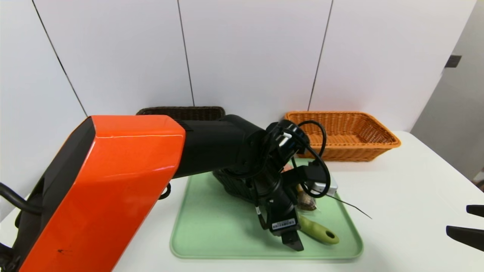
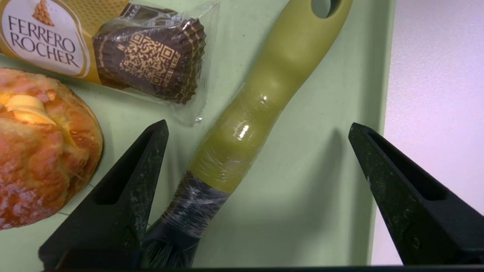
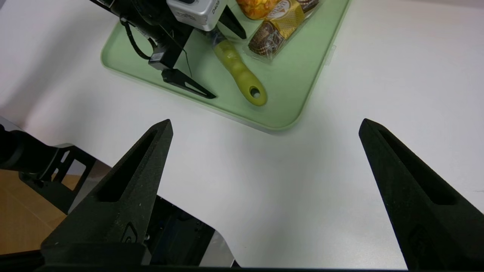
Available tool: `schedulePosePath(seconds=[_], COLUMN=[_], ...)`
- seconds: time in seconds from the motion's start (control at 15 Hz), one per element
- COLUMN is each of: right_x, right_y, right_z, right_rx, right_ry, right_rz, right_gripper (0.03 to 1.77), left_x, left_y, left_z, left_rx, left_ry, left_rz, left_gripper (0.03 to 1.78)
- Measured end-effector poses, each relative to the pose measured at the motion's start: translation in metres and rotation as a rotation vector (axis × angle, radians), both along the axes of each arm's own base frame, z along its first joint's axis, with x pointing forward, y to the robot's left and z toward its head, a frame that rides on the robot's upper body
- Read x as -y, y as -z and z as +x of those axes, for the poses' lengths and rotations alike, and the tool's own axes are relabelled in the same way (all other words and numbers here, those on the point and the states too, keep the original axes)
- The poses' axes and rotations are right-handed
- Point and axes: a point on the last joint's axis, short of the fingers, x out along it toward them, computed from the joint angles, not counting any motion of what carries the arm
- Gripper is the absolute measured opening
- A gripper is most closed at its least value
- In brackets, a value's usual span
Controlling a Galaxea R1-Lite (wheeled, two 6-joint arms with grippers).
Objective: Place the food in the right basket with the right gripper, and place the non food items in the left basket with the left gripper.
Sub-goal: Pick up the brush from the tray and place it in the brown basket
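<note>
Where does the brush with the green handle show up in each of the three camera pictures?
Head view: brush lies low on the green tray, partly hidden behind the open left gripper.
Left wrist view: brush runs slantwise between the open fingers.
Right wrist view: brush lies near the top, on the tray.
Shared landmark: the hanging hole at the handle's end.

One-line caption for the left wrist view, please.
Open left claw poised over the green-handled brush on the green tray, with bun and wrapped chocolate snack alongside.
</note>
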Motion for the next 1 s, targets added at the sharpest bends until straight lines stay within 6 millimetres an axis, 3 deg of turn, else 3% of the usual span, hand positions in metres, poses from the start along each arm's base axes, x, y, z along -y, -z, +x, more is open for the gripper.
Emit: schedulePosePath(seconds=[1.0], right_x=[-0.0002], right_y=[0.0003], right_z=[0.0012], right_rx=[-0.004], right_ry=[-0.001], right_rz=[0.000], right_gripper=[1.70], left_x=[0.0033], left_y=[0.0030], left_z=[0.0035], left_rx=[0.021], left_ry=[-0.010], left_rz=[-0.012], left_gripper=[1.69])
